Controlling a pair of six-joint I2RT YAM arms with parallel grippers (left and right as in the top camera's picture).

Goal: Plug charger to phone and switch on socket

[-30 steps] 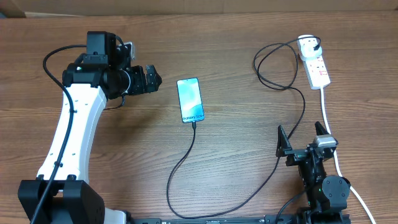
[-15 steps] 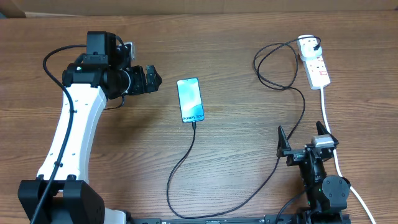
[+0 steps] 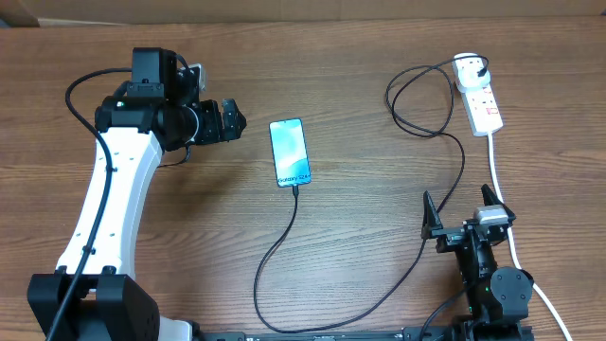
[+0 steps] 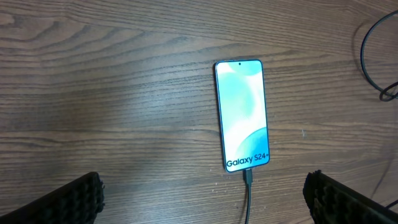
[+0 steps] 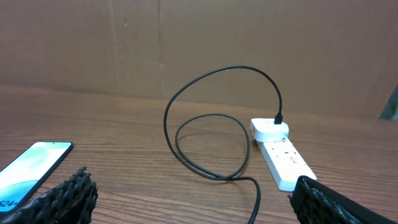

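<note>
L pincer (image 3: 227,121) & R pincer (image 3: 460,213) both released, empty; charger (image 4: 248,199) plugged into phone (image 3: 290,152) & socket (image 3: 483,102) on worktop (image 3: 360,76).

Wooden table (image 3: 360,218): brown top, pronounced grain running along its length, darker streaks and a few knot-like swirls in the left wrist view. Matte finish with a soft sheen.

Cardboard wall (image 5: 205,37): plain brown, upright along the table's far edge, with faint vertical creases and scuffs. From overhead it shows only as a pale tan strip beyond that edge.

Grey sliver at the wall's right end, unidentifiable.
</note>
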